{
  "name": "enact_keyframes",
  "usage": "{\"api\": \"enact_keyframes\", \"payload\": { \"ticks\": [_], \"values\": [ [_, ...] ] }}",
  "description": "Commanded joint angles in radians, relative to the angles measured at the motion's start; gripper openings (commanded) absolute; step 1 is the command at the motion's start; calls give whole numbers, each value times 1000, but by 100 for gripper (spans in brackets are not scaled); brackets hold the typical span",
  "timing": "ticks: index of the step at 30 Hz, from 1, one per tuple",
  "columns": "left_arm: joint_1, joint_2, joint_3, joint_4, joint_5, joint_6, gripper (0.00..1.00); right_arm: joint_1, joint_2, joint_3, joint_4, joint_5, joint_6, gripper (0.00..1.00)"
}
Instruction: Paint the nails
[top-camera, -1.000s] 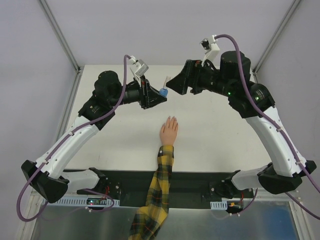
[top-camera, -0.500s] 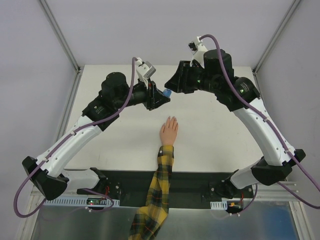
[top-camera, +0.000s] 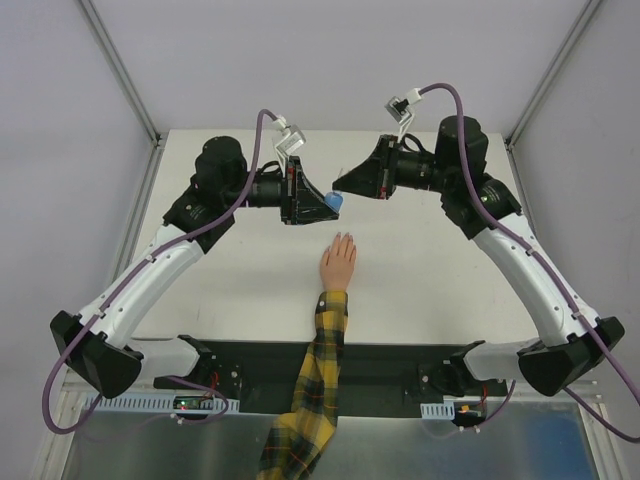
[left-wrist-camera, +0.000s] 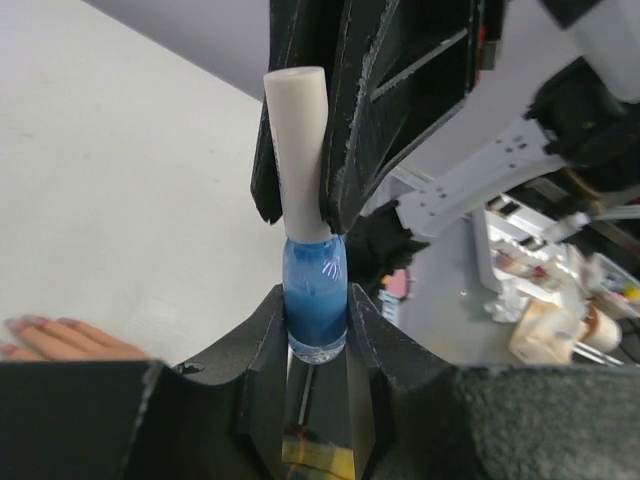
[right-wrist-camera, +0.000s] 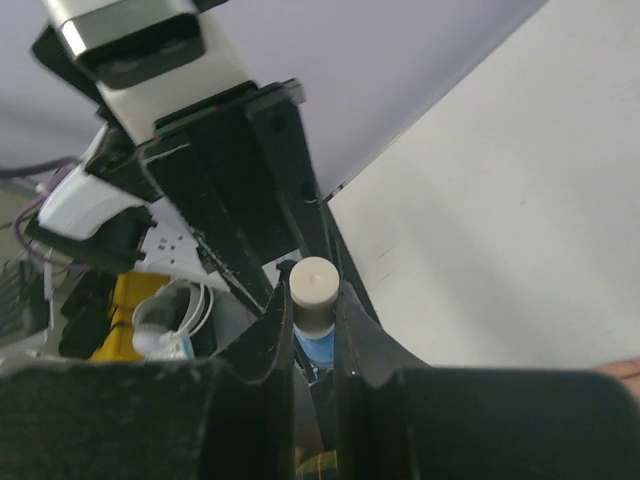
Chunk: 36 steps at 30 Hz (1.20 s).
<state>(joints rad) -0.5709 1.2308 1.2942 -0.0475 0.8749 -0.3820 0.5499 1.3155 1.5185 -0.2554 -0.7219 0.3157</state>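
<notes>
A small blue bottle (top-camera: 336, 200) with a white cap (left-wrist-camera: 297, 150) hangs in the air above the table's back half. My left gripper (top-camera: 326, 206) is shut on the bottle's glass body (left-wrist-camera: 315, 305). From the other side, my right gripper (top-camera: 344, 187) is shut on the cap (right-wrist-camera: 312, 288), its fingers (left-wrist-camera: 355, 120) clamping both sides. The peach hand (top-camera: 338, 264) with a yellow-black plaid sleeve (top-camera: 322, 360) lies flat below the bottle. Its nails (top-camera: 345, 238) point away from me and look grey-lilac; they also show at the left wrist view's lower left (left-wrist-camera: 18, 324).
The white table (top-camera: 440, 270) has metal frame posts at its back corners (top-camera: 158, 138). Both arm bases sit on the black rail (top-camera: 380, 365) at the near edge, with the sleeve crossing it between them.
My right gripper has closed from wide open onto the bottle's cap, after moving in to meet it. The left gripper has shifted slightly with the bottle. The hand has not moved.
</notes>
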Motion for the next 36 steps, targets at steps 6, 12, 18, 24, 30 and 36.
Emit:
{"api": "enact_keyframes", "payload": {
  "ticks": [6, 12, 18, 24, 30, 36],
  "values": [
    [3, -17, -15, 239, 256, -123, 0, -8, -30, -23, 191, -251, 36, 1],
    [5, -48, -33, 213, 109, -72, 0, 1, -42, 41, 21, -137, -29, 25],
    [6, -57, -18, 129, 38, -2, 0, 10, -15, 195, -189, 7, -72, 59],
    [5, -57, -4, 80, 47, 34, 0, 12, 33, 351, -386, 62, -78, 76],
    [5, -44, 30, 52, 124, 60, 0, 12, 126, 482, -561, -19, -157, 80],
    [5, -31, 39, 28, 185, 54, 0, 13, 146, 483, -584, -99, -194, 75]
  ]
}}
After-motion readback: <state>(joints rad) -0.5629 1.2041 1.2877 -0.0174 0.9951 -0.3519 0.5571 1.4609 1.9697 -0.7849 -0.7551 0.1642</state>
